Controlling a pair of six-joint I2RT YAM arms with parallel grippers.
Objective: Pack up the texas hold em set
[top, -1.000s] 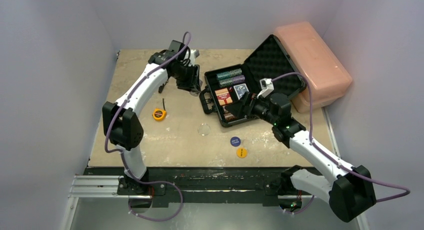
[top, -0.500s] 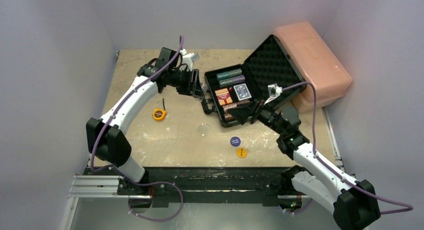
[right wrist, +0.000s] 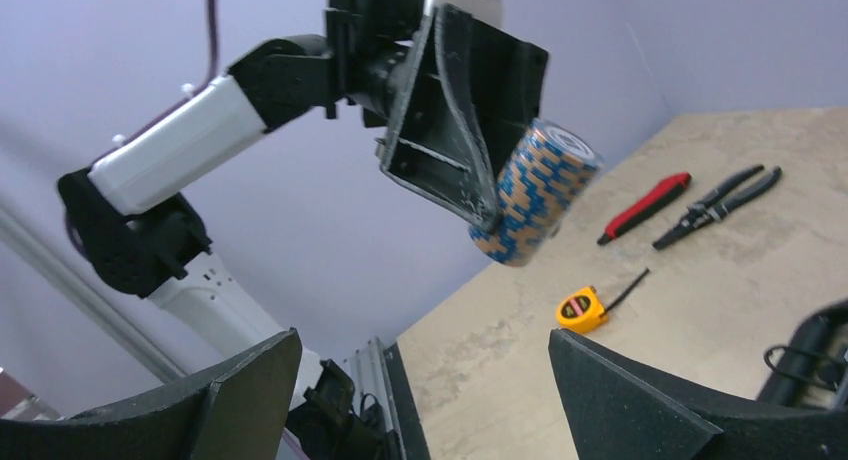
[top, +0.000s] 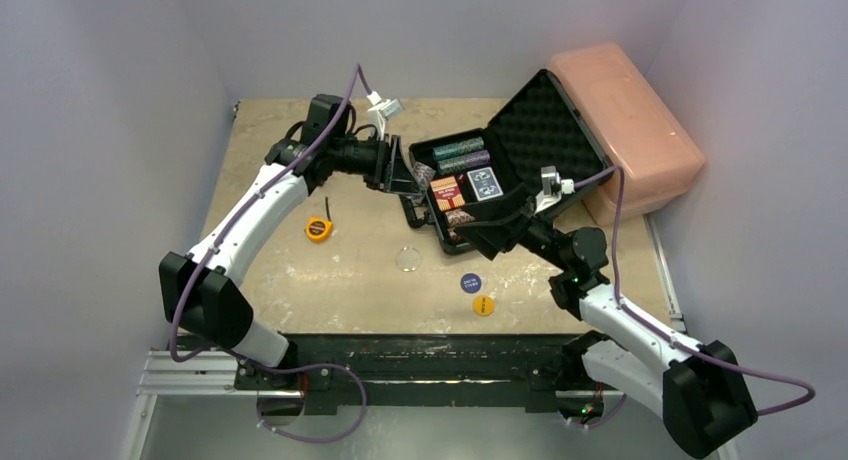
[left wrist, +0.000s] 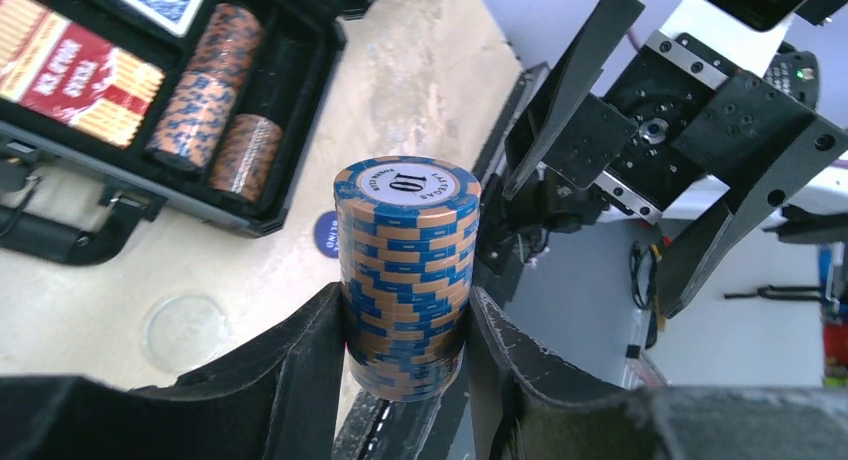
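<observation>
The black briefcase [top: 425, 215] lies open on the table, its foam-lined lid [top: 545, 120] leaning back. Inside are a red deck [top: 446, 191], a blue deck [top: 484, 182] and chip stacks [top: 460, 148]. My left gripper [top: 412, 176] is shut on a blue-and-tan chip stack [left wrist: 405, 270] and holds it in the air at the case's left edge. The stack also shows in the right wrist view [right wrist: 535, 190]. My right gripper [right wrist: 422, 338] is open and empty, raised over the case's near edge [top: 490, 230] and facing the left gripper. A blue button [top: 471, 282] and a yellow button [top: 483, 305] lie in front of the case.
A pink plastic box [top: 625, 125] stands behind the lid at the back right. A yellow tape measure [top: 318, 228] lies on the left of the table. Pliers [right wrist: 715, 200] and a red-handled tool [right wrist: 645, 207] lie farther back. A clear disc [top: 407, 258] lies near the case.
My left gripper has lifted the chip stack higher at the case's left edge. My right gripper has risen higher over the case and tilted up.
</observation>
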